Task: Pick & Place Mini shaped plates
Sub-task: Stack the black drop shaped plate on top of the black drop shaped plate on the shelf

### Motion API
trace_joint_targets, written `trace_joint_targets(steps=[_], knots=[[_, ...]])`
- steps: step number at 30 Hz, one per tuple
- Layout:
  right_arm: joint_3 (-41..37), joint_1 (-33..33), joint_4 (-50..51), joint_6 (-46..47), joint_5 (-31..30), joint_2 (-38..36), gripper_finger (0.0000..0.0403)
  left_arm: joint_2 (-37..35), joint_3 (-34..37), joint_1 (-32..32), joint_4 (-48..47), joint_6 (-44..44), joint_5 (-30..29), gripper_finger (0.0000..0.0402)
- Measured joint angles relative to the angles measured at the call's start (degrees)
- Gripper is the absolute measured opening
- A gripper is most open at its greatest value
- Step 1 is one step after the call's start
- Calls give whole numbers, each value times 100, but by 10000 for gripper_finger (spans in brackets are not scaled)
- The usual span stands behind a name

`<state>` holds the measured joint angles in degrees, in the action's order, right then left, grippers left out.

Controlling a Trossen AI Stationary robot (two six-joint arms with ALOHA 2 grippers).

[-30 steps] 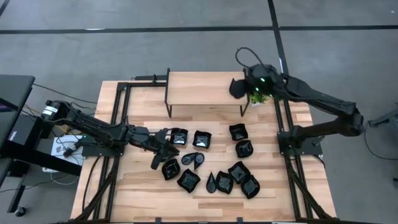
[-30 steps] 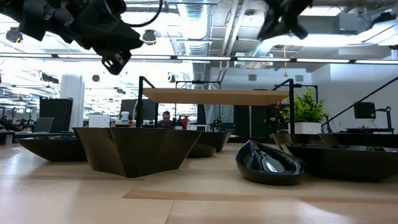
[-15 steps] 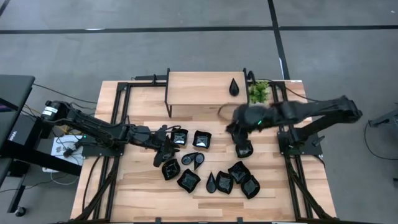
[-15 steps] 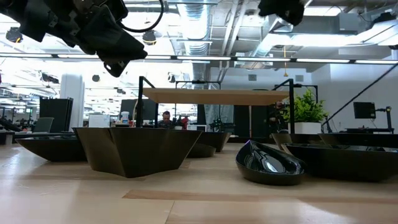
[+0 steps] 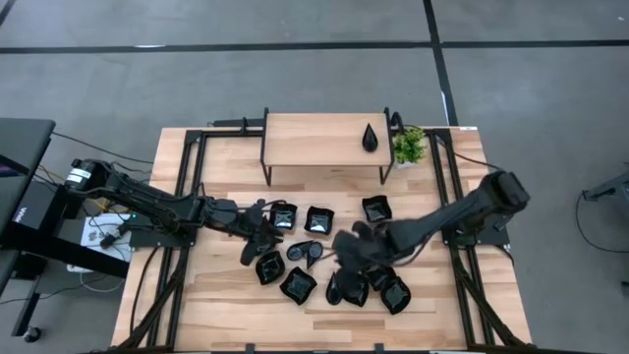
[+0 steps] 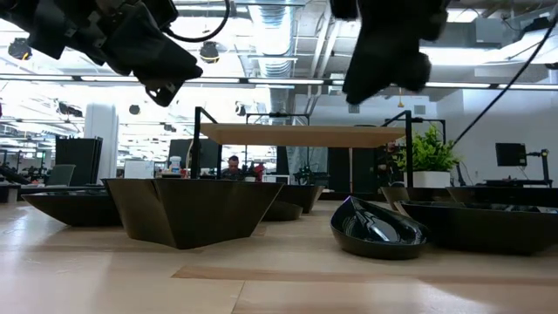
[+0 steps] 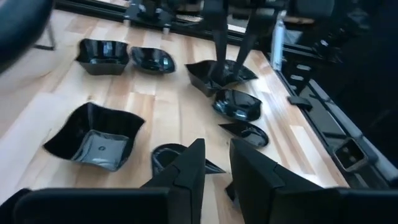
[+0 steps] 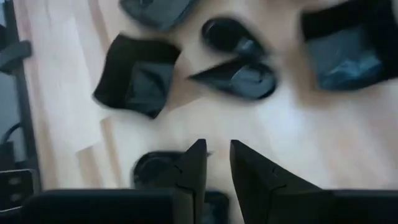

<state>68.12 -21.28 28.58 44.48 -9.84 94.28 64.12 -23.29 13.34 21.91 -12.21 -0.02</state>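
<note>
Plates of glossy black material, small and of varied shapes (image 5: 319,220), lie scattered on the light wooden table (image 5: 226,305); one teardrop-shaped black plate (image 5: 370,137) rests on the raised wooden shelf (image 5: 314,138). Left gripper (image 5: 257,239) and right gripper (image 5: 346,251) hang over the group, fingers slightly spread and holding nothing.

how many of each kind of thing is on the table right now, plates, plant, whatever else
black mini plates: at least 10, the right arm hides some
potted plant: 1
wooden shelf: 1
total: at least 12
</note>
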Motion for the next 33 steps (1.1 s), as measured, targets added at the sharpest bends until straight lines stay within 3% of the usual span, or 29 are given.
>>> trace_joint_targets(steps=[10, 23, 33], knots=[[2, -264, -674, 877, 583, 816, 67, 0, 0, 0, -2, 281, 460, 76], [4, -200, -560, 743, 835, 1005, 69, 0, 0, 0, 6, 295, 480, 76], [4, -95, -495, 487, 1031, 1075, 152, 0, 0, -59, 22, 264, 482, 76]])
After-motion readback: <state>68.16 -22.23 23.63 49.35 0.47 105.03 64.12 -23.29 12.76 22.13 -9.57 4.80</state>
